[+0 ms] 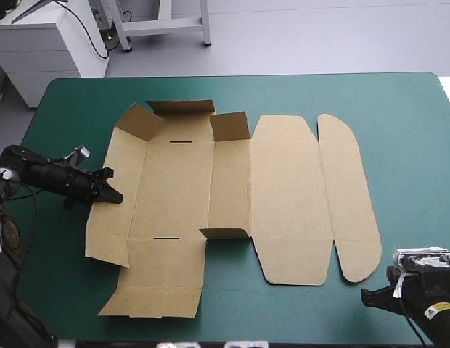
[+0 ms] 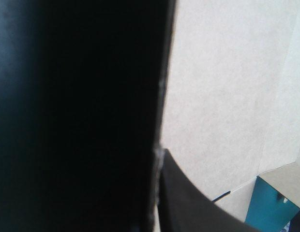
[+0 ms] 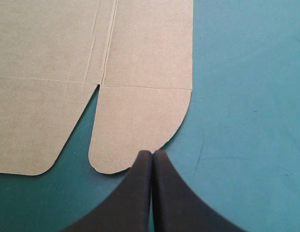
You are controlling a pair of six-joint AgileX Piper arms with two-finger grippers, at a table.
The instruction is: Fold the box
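Brown box (image 1: pixel 287 196) laid open on the teal-green cover (image 1: pixel 406 116), with one gripper at its left edge.
The box is seen spread almost flat across the middle of the table. Only the flaps at its far left corner and two small tabs beside the central panel are raised. The left gripper (image 1: pixel 112 192) is placed at the table's left side, its black tips touching the box's left edge. The right gripper (image 1: pixel 369 296) is held low by the table's near right corner, apart from the rounded end flap.
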